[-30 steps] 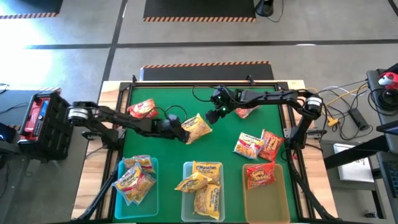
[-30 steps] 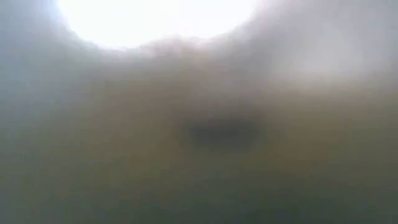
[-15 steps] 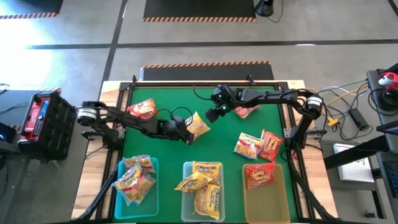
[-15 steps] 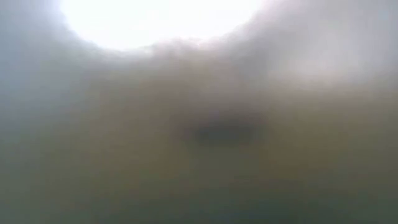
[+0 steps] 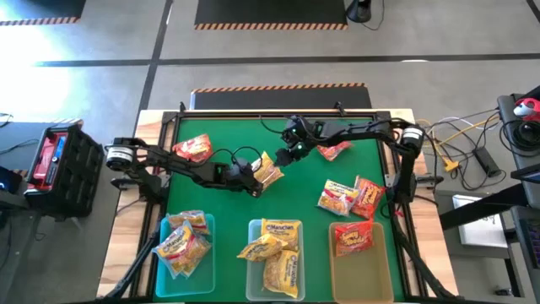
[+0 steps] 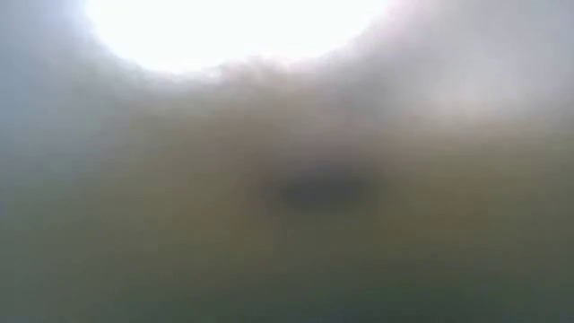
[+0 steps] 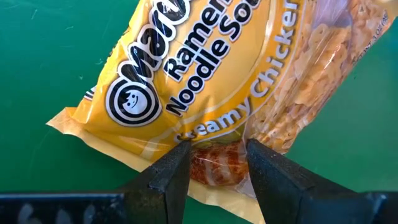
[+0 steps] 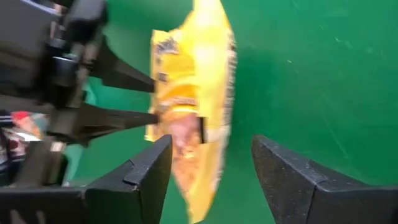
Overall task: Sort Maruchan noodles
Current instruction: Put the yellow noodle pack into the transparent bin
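Left tool (image 7: 217, 152) pinching yellow noodle packet (image 5: 268, 169), right tool (image 8: 211, 165) part open, empty; gotta keep grip firm en route to yellow bin (image 5: 297, 283).

Packet (image 5: 268, 169) between both tools.

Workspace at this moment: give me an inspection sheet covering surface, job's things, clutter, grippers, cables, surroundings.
Surface: green mat inside a wooden-edged table.
Job's things: yellow crinkly Creamy Chicken ramen packet mid-table; red packets at the far left, far right and right; an orange-yellow packet; more packets in the three translucent rectangular bins.
Clutter: nothing seen.
Grippers: left gripper closed on the yellow packet's edge; right gripper open beside that packet, not holding it.
Cables: loose wires right of the table.
Surroundings: red-and-black case at left; low view shows nothing usable.
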Robot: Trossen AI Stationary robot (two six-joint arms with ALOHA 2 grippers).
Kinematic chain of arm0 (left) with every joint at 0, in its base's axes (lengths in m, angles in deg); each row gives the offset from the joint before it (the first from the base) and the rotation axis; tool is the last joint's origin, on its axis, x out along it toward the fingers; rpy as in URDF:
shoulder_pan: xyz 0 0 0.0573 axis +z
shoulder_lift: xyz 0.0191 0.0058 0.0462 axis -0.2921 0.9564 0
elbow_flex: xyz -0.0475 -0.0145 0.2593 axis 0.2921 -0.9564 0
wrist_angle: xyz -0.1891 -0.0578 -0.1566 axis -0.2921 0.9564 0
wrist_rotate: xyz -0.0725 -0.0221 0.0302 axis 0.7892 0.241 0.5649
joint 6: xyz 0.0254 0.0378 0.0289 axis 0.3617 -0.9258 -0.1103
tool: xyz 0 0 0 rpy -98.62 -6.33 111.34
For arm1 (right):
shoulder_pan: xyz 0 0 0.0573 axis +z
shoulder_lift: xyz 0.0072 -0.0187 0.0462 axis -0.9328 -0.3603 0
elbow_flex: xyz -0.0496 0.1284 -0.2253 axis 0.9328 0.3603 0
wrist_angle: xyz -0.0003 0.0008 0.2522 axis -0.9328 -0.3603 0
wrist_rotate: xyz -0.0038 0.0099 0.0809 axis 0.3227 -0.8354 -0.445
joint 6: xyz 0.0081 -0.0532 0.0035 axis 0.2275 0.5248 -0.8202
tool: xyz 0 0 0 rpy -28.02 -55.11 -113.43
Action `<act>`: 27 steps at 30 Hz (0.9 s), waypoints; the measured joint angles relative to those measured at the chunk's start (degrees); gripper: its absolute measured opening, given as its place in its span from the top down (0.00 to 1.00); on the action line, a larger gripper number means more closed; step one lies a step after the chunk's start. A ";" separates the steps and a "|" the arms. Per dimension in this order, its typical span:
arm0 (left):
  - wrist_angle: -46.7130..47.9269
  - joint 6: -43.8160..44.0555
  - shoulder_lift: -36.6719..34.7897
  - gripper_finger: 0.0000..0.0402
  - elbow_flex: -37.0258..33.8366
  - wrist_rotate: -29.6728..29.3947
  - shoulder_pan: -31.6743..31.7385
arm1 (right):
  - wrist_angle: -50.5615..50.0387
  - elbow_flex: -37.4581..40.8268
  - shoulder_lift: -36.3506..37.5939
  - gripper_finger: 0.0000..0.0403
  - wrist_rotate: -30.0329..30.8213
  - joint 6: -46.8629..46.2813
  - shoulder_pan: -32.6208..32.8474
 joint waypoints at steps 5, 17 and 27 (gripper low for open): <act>0.09 0.00 0.04 0.65 -0.06 0.01 0.02 | 0.84 0.00 -2.64 0.42 -0.30 0.01 0.00; 0.24 -0.07 0.11 0.65 -0.17 0.16 0.04 | 11.73 -0.07 -5.19 0.39 -4.05 -3.20 1.89; 0.22 -0.09 0.20 0.65 -0.22 -0.40 0.04 | 19.67 -0.04 -9.99 0.43 -4.21 -6.43 4.82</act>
